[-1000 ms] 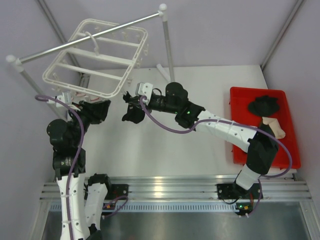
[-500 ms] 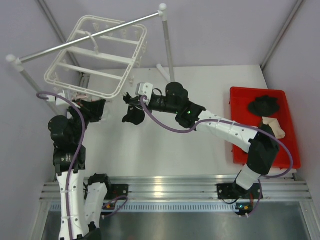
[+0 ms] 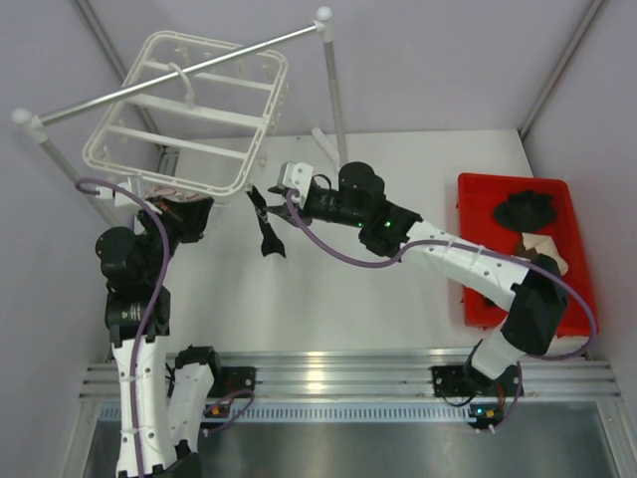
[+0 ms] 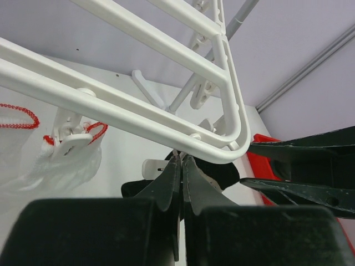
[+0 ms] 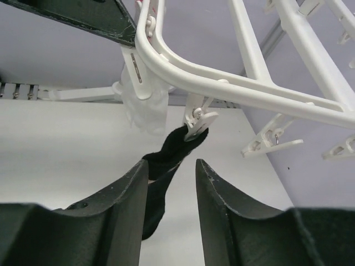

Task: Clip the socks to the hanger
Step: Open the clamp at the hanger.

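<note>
A robotics lab cell: plain pale walls (image 3: 448, 60) box in a white surface (image 3: 348, 299), with left arm (image 3: 134, 329) and right arm (image 3: 468, 264) bolted to an aluminium rail (image 3: 348, 373) at its near edge.

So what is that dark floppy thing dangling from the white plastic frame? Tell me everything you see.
It is a small black fabric sock, limp and twisted, hanging down by its top end from a small white plastic clip near a corner of the white rectangular drying frame. Its lower part hangs just beyond the right gripper's parted fingers.
</note>
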You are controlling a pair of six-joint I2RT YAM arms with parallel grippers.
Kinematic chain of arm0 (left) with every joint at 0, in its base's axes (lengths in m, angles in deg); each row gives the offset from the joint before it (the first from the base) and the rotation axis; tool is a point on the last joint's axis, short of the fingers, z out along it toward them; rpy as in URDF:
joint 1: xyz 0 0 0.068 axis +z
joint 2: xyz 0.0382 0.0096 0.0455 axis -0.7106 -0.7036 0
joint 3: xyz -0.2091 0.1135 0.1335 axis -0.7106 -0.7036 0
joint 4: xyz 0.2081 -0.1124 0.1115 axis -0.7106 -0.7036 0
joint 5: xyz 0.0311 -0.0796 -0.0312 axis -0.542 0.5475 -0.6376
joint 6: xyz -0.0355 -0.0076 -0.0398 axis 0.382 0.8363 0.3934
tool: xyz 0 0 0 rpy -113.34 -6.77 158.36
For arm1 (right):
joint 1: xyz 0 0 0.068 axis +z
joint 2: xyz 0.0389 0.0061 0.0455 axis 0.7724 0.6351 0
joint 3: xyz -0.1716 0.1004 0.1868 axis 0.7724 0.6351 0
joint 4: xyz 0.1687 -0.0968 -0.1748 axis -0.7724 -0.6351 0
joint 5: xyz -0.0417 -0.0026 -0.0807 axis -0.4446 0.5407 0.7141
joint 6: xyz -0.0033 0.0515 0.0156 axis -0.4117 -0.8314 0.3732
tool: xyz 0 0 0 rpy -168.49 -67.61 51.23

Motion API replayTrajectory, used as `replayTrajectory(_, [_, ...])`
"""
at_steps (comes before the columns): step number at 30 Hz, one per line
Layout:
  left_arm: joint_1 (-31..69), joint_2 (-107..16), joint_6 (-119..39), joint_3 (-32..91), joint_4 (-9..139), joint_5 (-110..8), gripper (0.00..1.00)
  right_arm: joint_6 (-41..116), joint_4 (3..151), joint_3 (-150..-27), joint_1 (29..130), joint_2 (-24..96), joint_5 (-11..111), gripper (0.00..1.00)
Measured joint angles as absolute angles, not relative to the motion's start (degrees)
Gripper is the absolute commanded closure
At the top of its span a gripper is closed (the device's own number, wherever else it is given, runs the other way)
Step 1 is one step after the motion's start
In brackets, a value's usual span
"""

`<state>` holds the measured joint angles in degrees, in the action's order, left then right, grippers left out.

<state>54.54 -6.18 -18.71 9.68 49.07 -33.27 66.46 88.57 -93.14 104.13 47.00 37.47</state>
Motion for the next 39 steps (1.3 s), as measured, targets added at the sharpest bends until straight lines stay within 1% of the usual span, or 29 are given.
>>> replayTrajectory(2, [54.54,-6.29,-18.63,9.96,48.7,-33.14,1.0,66.83,87.72,-92.46,104.02,45.29,36.66,0.59])
replayTrajectory(7, [54.54,-6.27,-18.6,10.59,47.58,-32.88,1.0,67.24,86.93,-92.66,105.03,42.54,33.27,0.6])
replayTrajectory(11, [54.54,-6.27,-18.56,10.72,47.04,-32.51,1.0,67.42,86.32,-93.73,107.43,43.28,32.25,0.61])
replayTrajectory(15, [54.54,-6.27,-18.43,10.86,46.43,-31.96,1.0,68.71,86.39,-96.42,110.01,46.69,32.4,0.61])
replayTrajectory(20, [54.54,-6.25,-18.43,11.27,46.05,-31.61,1.0,69.23,86.56,-98.6,111.24,51.33,35.31,0.63])
replayTrajectory(30, [54.54,-6.23,-18.65,11.27,45.64,-31.24,1.0,69.97,87.81,-101.97,112.15,56.73,44.03,0.61])
replayTrajectory(35, [54.54,-6.23,-19.08,11.31,45.44,-31.06,1.0,70.39,87.92,-104.33,112.46,57.49,45.23,0.61])
replayTrajectory(39, [54.57,-6.23,-19.65,11.49,45.14,-30.85,1.0,71.11,87.83,-105.44,113.2,58.47,45.53,0.64])
